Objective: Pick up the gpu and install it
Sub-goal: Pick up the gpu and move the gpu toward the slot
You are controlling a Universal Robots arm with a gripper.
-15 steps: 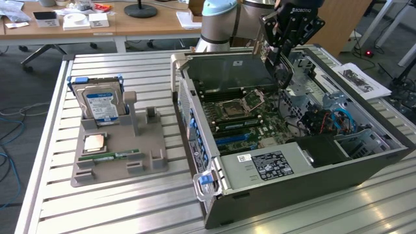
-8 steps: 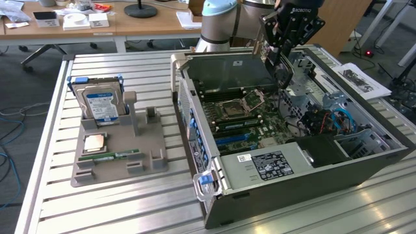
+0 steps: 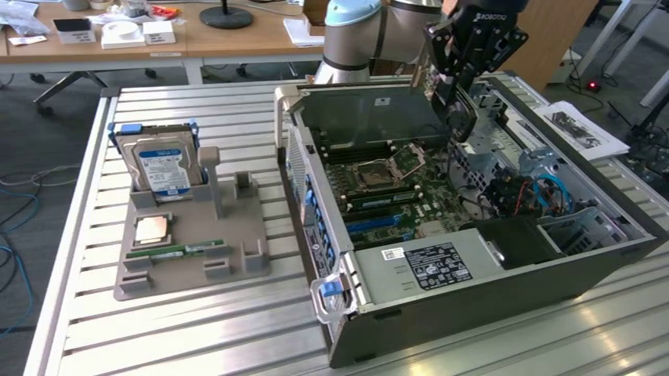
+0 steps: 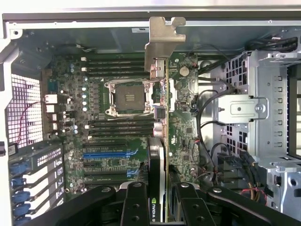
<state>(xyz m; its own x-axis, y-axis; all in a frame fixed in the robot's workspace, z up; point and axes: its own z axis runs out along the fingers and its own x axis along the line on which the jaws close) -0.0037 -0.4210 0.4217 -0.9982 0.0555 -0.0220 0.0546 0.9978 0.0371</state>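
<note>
GPU [image 4: 157, 155] is held edge-on between the black fingers [image 4: 135, 207] of the gripper [image 4: 159, 203], which is clenched on the end of the card opposite its silver bracket [image 4: 162, 40]. You have it raised above the open computer case [image 3: 522, 286], which lies on its side on the slatted table [image 3: 209, 329]. In the exterior view the card hangs over the far right part of the motherboard [image 3: 392, 192], touching nothing below it.

The card's long axis lies across the gripper's own line. It is held roughly level above the board. The dark face seems to turn towards the exterior view's left and the green board towards the drive bays on the exterior view's right.

The expansion slots [image 4: 110, 153], one of them blue, sit on the near half of the motherboard. From the card they lie nearer and towards the exterior view's left, well apart from the bracket. They run left to right, towards the case's rear wall on the exterior view's left. As I judge it, the card's length runs level above the board, not along any slot, and it is not over the slots
</note>
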